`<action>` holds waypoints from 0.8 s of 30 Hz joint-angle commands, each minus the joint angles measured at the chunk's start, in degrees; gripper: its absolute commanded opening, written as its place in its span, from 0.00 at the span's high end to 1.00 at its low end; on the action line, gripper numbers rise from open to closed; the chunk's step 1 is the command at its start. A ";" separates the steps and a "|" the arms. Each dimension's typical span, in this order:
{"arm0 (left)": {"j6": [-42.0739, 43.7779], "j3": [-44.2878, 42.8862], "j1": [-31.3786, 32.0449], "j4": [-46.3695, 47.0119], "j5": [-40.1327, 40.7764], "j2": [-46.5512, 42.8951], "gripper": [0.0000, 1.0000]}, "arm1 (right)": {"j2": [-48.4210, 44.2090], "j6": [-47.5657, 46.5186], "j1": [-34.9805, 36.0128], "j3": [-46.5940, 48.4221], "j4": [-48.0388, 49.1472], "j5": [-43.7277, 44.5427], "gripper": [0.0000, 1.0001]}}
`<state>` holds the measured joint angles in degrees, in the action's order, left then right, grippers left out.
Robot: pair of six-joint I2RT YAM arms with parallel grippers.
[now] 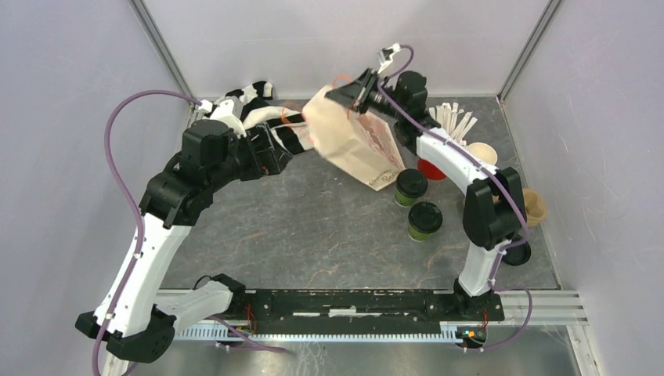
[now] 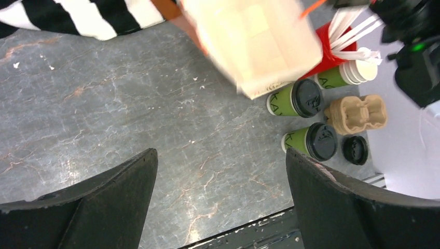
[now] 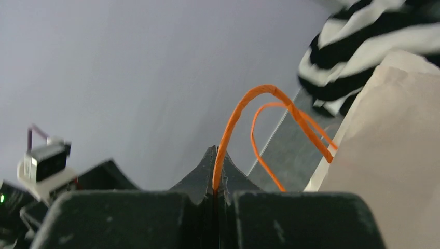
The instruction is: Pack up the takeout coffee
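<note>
Two takeout coffee cups (image 1: 411,186) (image 1: 425,220) stand upright on the bench (image 1: 313,227), right of centre, long axes vertical and lids up. They are close together but apart. Each is a small green paper cylinder with a pale label band and a round, glossy black plastic lid.

The right gripper (image 3: 215,155) is closed, pinching one orange handle (image 3: 244,104) of a tan paper bag (image 1: 348,141). The bag is tilted, with its mouth up toward the rear left and its printed lower end just beside the farther cup. Whether it touches the bench cannot be told.

The left gripper (image 2: 220,155) is spread wide, with nothing between its black fingers (image 2: 119,187), above bare bench.

A black-and-white striped cloth (image 1: 258,102) lies at the rear left. A red cup of white sticks (image 2: 332,46) and stacked lidless cups (image 2: 347,75) are behind the coffee. A moulded pulp carrier (image 2: 356,114) and a loose black lid (image 2: 356,150) lie to its right. The bench is dark grey and veined like stone.
</note>
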<state>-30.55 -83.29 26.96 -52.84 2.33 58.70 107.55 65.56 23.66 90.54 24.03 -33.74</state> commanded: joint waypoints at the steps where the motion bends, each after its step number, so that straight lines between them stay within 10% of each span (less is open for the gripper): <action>1: -2.43 -3.71 0.02 1.25 -1.90 -1.41 0.01 | -9.09 3.59 6.66 -8.16 8.92 -7.44 1.00; 24: -12.00 -13.63 0.02 -7.63 1.74 -5.34 0.00 | -20.22 0.32 16.70 -31.61 14.81 10.42 1.00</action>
<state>-39.81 -93.32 26.98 -57.84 1.76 52.07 91.83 69.65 40.75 64.82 38.44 -26.30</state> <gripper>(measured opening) 0.994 0.009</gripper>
